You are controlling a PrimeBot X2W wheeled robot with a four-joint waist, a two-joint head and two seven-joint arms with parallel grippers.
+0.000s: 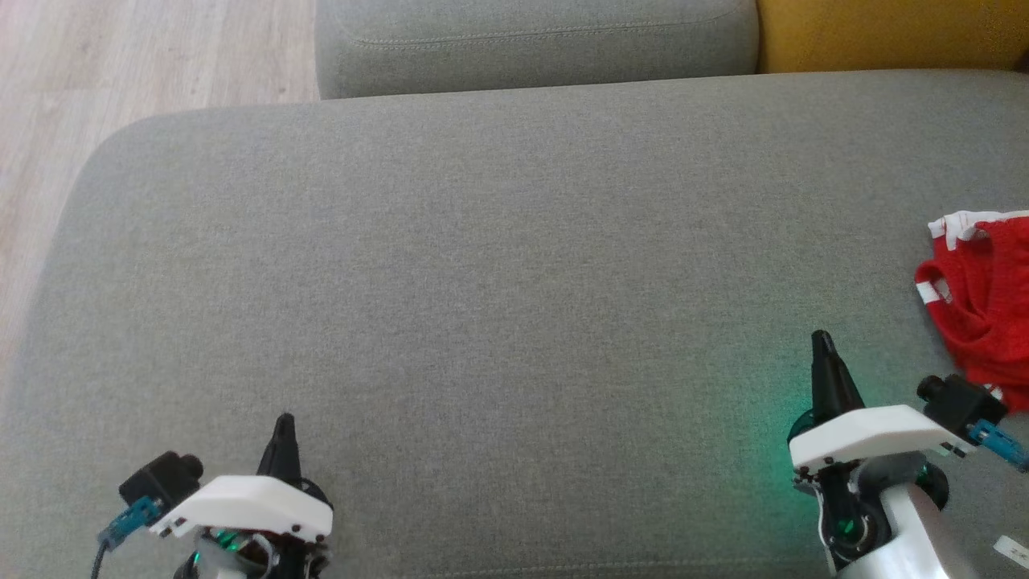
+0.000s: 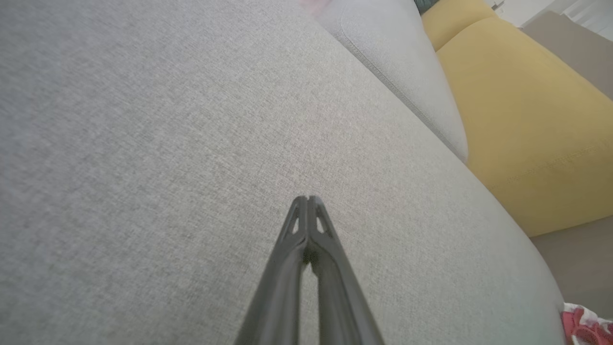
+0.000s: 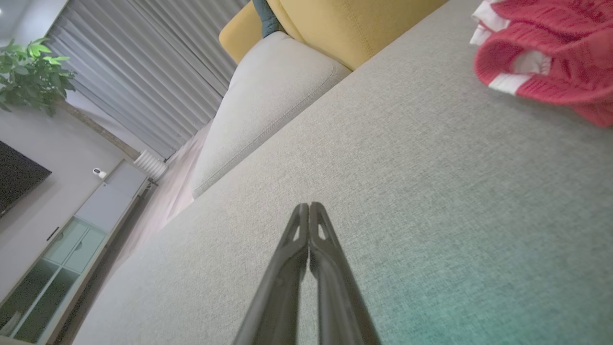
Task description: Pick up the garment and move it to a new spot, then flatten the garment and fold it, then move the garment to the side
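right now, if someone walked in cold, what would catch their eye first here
The crumpled red garment with white trim stands out first, lying at the right edge of the wide grey sofa seat. Next come the left gripper and right gripper at the near edge, both shut and holding nothing. A yellow cushion sits at the far right corner.

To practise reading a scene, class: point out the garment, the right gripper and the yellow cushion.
garment [image 1: 987, 310]: head view, on the red body of the crumpled cloth.
right gripper [image 1: 821, 341]: head view, at the tips of its shut fingers.
yellow cushion [image 1: 884, 32]: head view, on its front face.
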